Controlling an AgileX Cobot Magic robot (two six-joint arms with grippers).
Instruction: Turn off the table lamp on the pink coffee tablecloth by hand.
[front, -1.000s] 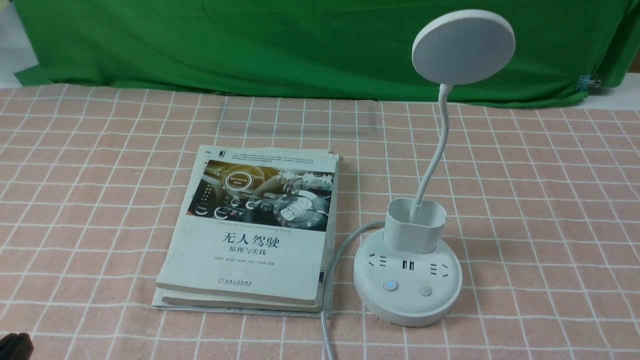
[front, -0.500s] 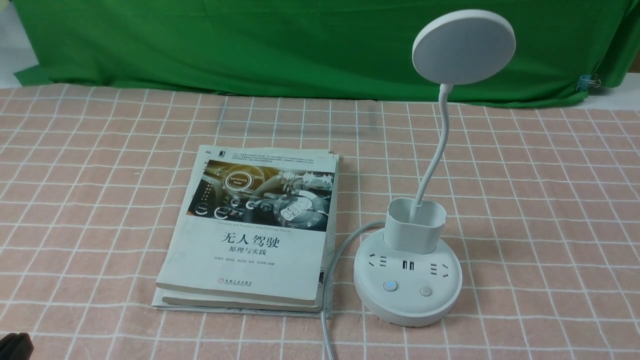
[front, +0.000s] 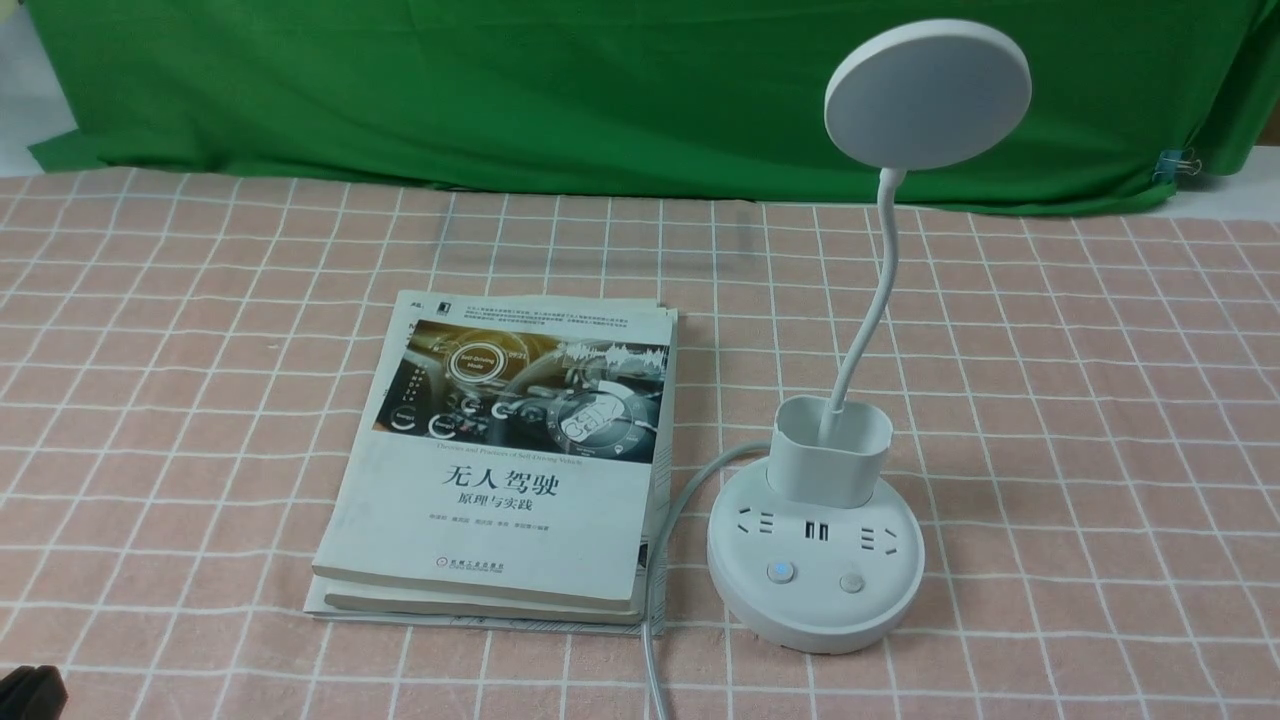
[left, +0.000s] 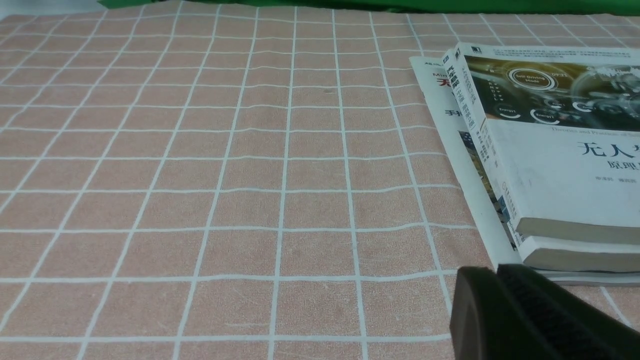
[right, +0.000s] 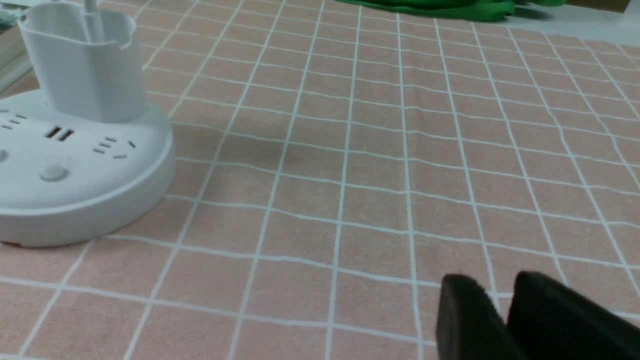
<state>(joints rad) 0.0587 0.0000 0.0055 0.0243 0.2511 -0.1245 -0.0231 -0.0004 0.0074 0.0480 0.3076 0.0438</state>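
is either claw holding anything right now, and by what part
Nothing is held. The left claw hangs over bare pink coffee tablecloth near the books, and the right claw sits apart from the table lamp, gripping nothing.

Top book (front: 505, 455) cover reads "无人驾驶 原理与实践"; a ring graphic reads, apparently, "Self-Driving Mode". Smaller cover print is illegible.

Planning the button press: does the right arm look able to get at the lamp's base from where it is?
Probably yes. Only bare pink tablecloth lies between the right end effector and the table lamp; the books sit on its far side.
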